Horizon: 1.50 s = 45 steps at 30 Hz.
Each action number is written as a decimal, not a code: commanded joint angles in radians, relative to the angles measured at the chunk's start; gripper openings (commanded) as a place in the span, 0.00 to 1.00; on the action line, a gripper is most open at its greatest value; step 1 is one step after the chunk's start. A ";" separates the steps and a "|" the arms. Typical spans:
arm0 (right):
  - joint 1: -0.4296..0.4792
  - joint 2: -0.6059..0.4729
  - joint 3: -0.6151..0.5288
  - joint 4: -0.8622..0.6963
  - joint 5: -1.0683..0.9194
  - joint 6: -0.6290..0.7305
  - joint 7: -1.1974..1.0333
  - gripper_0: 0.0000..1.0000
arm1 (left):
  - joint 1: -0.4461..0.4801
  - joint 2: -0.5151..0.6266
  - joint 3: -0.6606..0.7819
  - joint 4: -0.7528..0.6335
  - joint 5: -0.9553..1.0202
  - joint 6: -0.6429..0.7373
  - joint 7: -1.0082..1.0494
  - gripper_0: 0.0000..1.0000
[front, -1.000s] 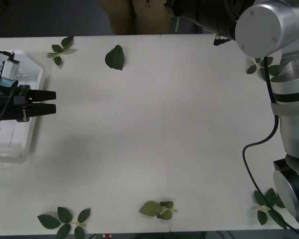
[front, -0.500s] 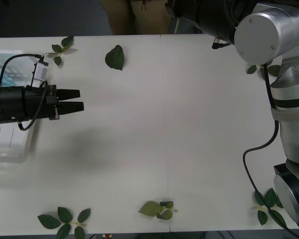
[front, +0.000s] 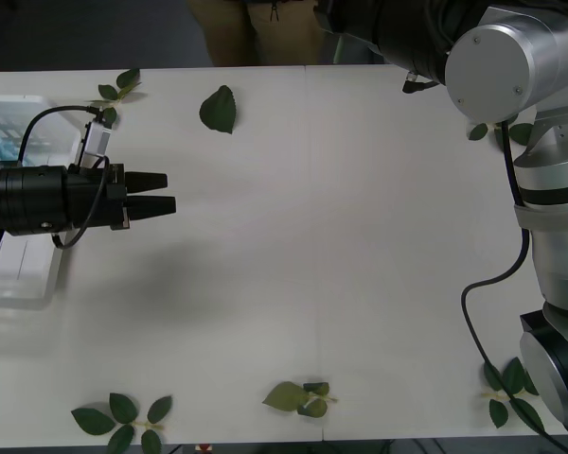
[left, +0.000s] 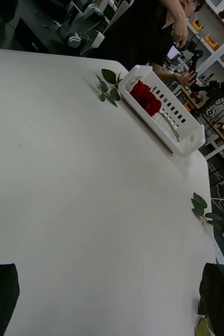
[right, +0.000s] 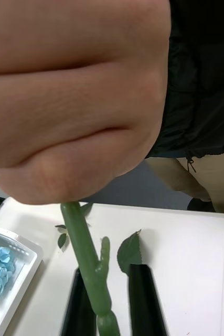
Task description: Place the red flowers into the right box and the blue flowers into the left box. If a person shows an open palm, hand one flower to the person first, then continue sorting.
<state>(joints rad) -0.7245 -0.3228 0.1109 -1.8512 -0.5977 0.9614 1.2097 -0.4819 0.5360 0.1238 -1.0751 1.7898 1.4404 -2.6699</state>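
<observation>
Handing-over step: right tool (right: 107, 304) opening around green flower stem (right: 85, 247), person's hand (right: 75, 94) gripping it just above. Next: finish release. Left tool (front: 166, 193) open, empty over counter (front: 341, 236), beside left box (front: 24, 274).

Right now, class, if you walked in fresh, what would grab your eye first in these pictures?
A person's hand looms over the right gripper, closed around the top of a green stem that rises between the gripper's fingers. The left gripper reaches out over the bare white table. Red flowers lie in a slotted white box at the table's far edge.
</observation>
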 commanded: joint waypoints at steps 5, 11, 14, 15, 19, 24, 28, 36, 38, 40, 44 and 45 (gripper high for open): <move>0.002 0.025 -0.004 -0.045 -0.002 -0.029 0.010 1.00 | 0.016 0.005 -0.018 -0.035 0.016 -0.011 -0.035 1.00; 0.004 0.024 -0.007 -0.046 -0.017 -0.029 0.010 1.00 | 0.016 0.005 -0.018 -0.035 0.016 -0.011 -0.035 1.00; 0.013 0.024 -0.020 -0.062 -0.044 -0.029 0.010 1.00 | 0.016 0.005 -0.018 -0.035 0.016 -0.011 -0.035 1.00; 0.020 0.022 -0.030 -0.065 -0.062 -0.027 0.010 1.00 | 0.016 0.005 -0.018 -0.035 0.016 -0.011 -0.035 1.00; 0.074 -0.007 -0.076 -0.118 -0.146 0.005 0.022 1.00 | 0.016 0.005 -0.018 -0.035 0.016 -0.011 -0.035 1.00; 0.151 -0.056 -0.165 -0.198 -0.275 0.111 0.044 1.00 | 0.016 0.005 -0.018 -0.035 0.016 -0.011 -0.035 1.00; 0.211 -0.084 -0.254 -0.184 -0.432 0.160 0.140 1.00 | 0.016 0.005 -0.018 -0.035 0.016 -0.011 -0.035 1.00; 0.260 -0.107 -0.344 0.027 -0.723 0.234 0.553 1.00 | 0.016 0.005 -0.018 -0.035 0.016 -0.011 -0.035 1.00; 0.260 -0.110 -0.335 0.145 -0.827 0.234 0.761 1.00 | 0.016 0.005 -0.018 -0.035 0.016 -0.011 -0.035 1.00; 0.260 -0.110 -0.323 0.230 -0.896 0.234 0.907 1.00 | 0.016 0.005 -0.018 -0.035 0.016 -0.011 -0.035 1.00; 0.258 -0.114 -0.264 0.357 -0.972 0.243 1.156 1.00 | 0.016 0.005 -0.018 -0.035 0.016 -0.011 -0.035 1.00; 0.260 -0.117 -0.254 0.365 -0.970 0.247 1.191 1.00 | 0.016 0.005 -0.018 -0.035 0.016 -0.011 -0.035 1.00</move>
<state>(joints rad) -0.4683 -0.3976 -0.1923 -1.4958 -1.5472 1.1948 2.3660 -0.4805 0.5360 0.1182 -1.0784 1.7919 1.4378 -2.6699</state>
